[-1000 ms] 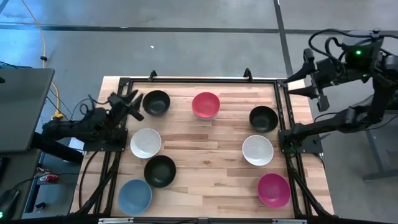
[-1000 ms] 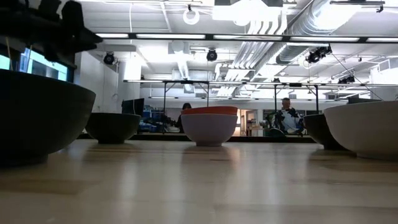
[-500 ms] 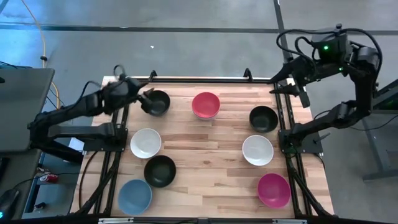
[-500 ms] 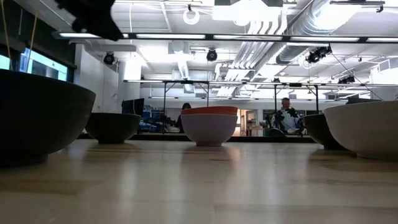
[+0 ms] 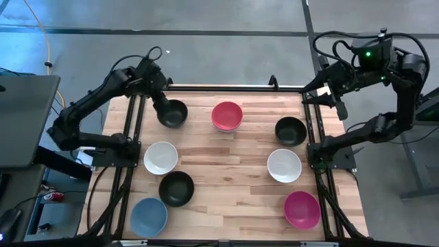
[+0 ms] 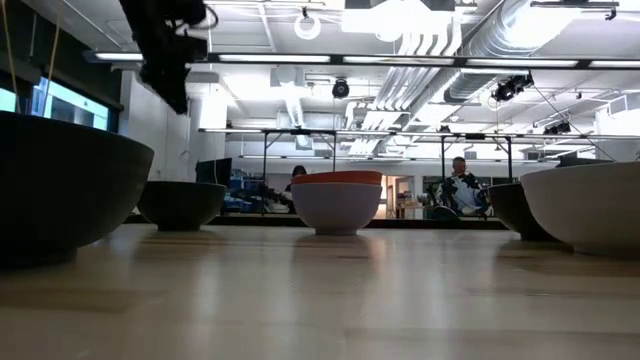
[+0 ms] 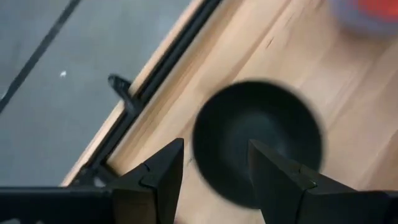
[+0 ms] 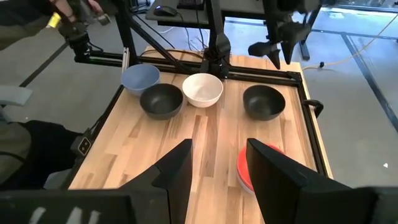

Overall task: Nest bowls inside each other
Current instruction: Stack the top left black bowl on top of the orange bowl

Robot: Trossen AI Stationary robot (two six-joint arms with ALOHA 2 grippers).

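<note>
Eight bowls stand upright on their bases on the wooden table [image 5: 226, 147]: black [image 5: 172, 113], red [image 5: 227, 116], black [image 5: 290, 131], white [image 5: 160, 158], white [image 5: 284, 165], black [image 5: 176, 189], light blue [image 5: 149, 217], magenta [image 5: 302, 209]. In the low view the red bowl [image 6: 336, 178] sits in a pale bowl [image 6: 336, 208]. My left gripper [image 5: 162, 103] hangs open above the far-left black bowl [image 7: 258, 143], clear of it; it shows in the left wrist view [image 7: 214, 149] and the low view [image 6: 168, 65]. My right gripper [image 5: 336, 101] is open and empty, high over the table's far right corner [image 8: 217, 149].
A black metal frame [image 5: 219, 88] runs along the table's far, left and right edges. Bare wood lies in the table's middle. A person [image 6: 462, 190] sits far off in the room behind. A yellow cable [image 5: 48, 41] lies on the floor at the left.
My left gripper has swung from the table's left edge toward the far edge, and now hangs over the far-left black bowl. My right gripper has stayed over the table's far right corner. No bowl has moved.
</note>
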